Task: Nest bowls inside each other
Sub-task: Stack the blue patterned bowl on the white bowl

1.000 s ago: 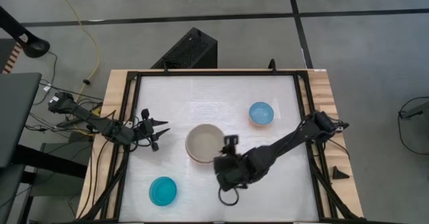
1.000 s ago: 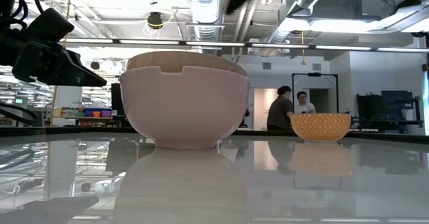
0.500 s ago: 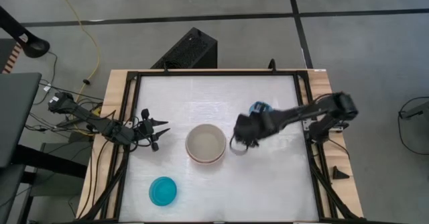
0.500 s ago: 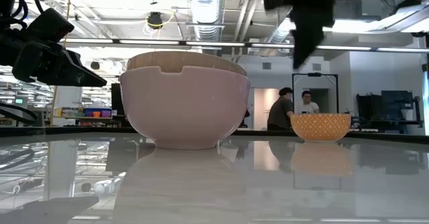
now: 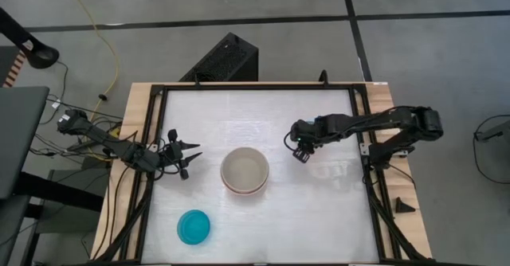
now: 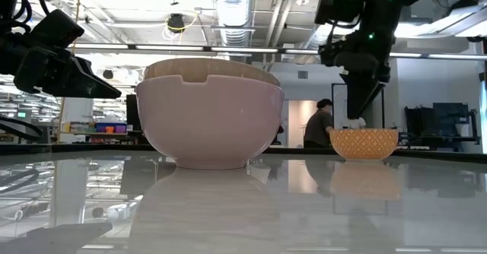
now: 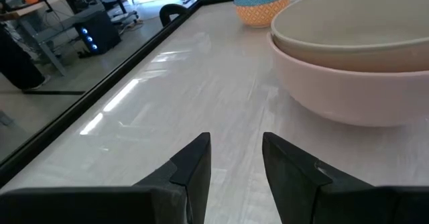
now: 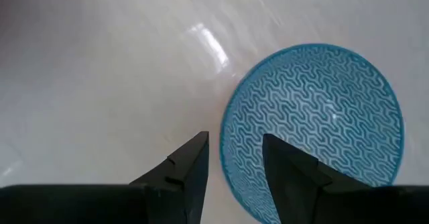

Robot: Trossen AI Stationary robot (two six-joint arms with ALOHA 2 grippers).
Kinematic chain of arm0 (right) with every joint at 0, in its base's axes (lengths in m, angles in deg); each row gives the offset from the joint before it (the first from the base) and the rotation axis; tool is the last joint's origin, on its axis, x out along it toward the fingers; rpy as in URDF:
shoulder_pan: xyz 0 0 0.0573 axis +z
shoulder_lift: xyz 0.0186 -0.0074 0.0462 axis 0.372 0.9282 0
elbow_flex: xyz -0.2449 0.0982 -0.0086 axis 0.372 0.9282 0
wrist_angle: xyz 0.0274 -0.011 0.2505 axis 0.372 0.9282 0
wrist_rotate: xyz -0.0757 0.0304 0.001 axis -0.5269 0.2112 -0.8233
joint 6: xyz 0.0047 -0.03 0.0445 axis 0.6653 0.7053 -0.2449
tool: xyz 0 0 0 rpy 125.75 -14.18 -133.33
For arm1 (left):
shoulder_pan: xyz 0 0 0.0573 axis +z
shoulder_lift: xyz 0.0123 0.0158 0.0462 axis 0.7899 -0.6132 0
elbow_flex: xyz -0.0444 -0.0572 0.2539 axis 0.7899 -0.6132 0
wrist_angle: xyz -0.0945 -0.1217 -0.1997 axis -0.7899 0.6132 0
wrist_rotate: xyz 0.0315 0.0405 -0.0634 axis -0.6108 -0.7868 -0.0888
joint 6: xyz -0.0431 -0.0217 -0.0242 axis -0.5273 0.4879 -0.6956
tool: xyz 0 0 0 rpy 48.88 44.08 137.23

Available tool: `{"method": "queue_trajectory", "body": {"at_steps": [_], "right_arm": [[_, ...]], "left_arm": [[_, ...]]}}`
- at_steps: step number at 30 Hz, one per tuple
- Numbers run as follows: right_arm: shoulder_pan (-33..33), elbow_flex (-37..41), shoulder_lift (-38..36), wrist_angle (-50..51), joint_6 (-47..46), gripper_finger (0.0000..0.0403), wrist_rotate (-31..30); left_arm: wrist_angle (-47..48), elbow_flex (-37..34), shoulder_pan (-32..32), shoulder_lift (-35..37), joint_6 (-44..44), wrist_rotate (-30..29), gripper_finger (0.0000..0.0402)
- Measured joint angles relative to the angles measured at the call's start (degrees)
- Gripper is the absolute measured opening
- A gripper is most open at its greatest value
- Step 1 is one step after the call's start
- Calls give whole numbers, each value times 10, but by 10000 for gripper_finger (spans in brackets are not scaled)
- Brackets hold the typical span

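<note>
A small bowl, light blue and patterned inside (image 8: 312, 130) and orange outside (image 6: 364, 143), stands on its base at the table's right. My right gripper (image 8: 234, 147) hangs open just above it, pointing down, with one finger over the bowl's inside and the other over the table beside the rim. Mid-table stand two larger pale bowls (image 5: 245, 170), one nested in the other. A bright cyan bowl (image 5: 194, 227) sits near the front edge. My left gripper (image 5: 187, 156) waits open, left of the stack.
A black frame (image 5: 358, 107) borders the white table top. Bare table lies between the stack and the small bowl. In the low view, people stand in the room far behind the table.
My right gripper has swung from near the table's front edge, beside the stack, toward the far right, and now stands over the small blue bowl. It has come down and rolled its wrist on the way. No bowl has moved.
</note>
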Motion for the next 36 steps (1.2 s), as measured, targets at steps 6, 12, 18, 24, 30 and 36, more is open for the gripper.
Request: {"method": "queue_trajectory", "body": {"at_steps": [6,12,18,24,30,36], "right_arm": [[1,0,32,-40,-2,171,14],[-4,0,84,-42,-17,171,13],[-4,0,130,-42,-20,169,-2],[-4,0,141,-42,-22,138,-12],[-4,-6,137,-30,-29,71,-24],[-2,-32,137,-6,-30,42,-35]], "left_arm": [[0,0,0,0,0,0,126],[-1,0,0,0,0,0,125],[-1,0,0,0,0,0,125],[-1,0,0,0,0,0,125],[-1,0,0,0,0,0,125],[-1,0,0,0,0,0,125]]}}
